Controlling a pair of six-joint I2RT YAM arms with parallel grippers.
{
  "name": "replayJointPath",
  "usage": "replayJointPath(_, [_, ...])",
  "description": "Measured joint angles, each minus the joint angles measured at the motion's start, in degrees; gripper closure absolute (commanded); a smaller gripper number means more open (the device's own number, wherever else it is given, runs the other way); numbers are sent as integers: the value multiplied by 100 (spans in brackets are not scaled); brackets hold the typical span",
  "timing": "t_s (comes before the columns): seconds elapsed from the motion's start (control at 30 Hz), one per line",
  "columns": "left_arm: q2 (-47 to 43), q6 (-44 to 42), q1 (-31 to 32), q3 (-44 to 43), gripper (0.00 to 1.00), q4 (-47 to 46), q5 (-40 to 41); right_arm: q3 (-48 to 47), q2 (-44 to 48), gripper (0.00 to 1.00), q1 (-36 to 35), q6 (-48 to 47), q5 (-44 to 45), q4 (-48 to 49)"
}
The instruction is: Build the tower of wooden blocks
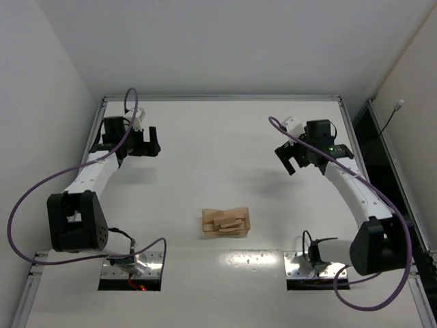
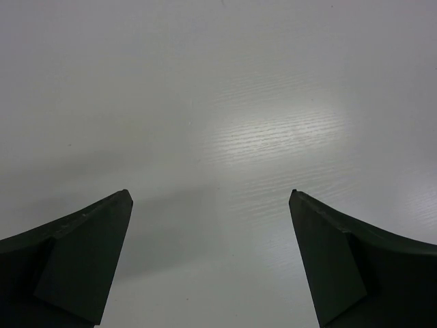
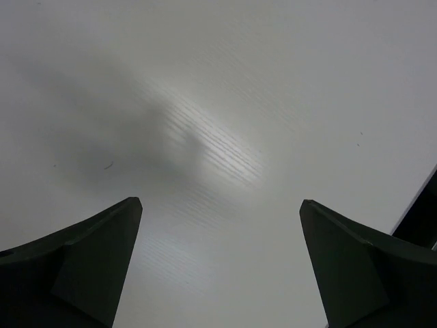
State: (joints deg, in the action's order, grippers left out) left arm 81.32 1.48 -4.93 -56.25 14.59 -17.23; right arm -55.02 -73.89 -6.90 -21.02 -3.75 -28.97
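a: where are the wood blocks (image 1: 226,223)?
b: in a loose pile toward the near edge of the table (image 1: 205,130), midway between the arm bases, well apart from both claws.
a: and the claws?
b: left gripper (image 1: 143,146) hangs by the far-left rim, right gripper (image 1: 296,160) near the right edge. both are spread wide and hold nothing, with only white tabletop between their fingers.

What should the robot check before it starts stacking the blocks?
1. Left hand open and empty: ok.
2. Right hand open and empty: ok.
3. Wood blocks in sight: ok, a jumbled pile near the front middle of the table.
4. Stacking begun: not ok, nothing stands neatly.
5. A hand above the pile: not ok, both hang farther back, out to the sides.
6. Number of blocks: cannot tell.
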Motion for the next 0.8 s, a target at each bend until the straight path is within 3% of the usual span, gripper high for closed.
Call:
replayJointPath(0.2, [35,0,0,-35,0,57,20,-225,302,6,-780,-533,-682,-656])
replayJointPath(0.23, [63,0,0,-55,0,79,44,-249,400,18,-999,-651,-839,-804])
replayJointPath(0.3, [153,0,0,-140,0,157,76,-289,656,31,-1587,-929,-1156,-1161])
replayJointPath(0.47, [284,0,0,-254,0,232,160,-319,940,53,-2804,-1207,-1821,-1886])
replayJointPath(0.8, [345,0,0,-380,0,308,219,-81,363,54,-4616,-1283,-2179,-2072])
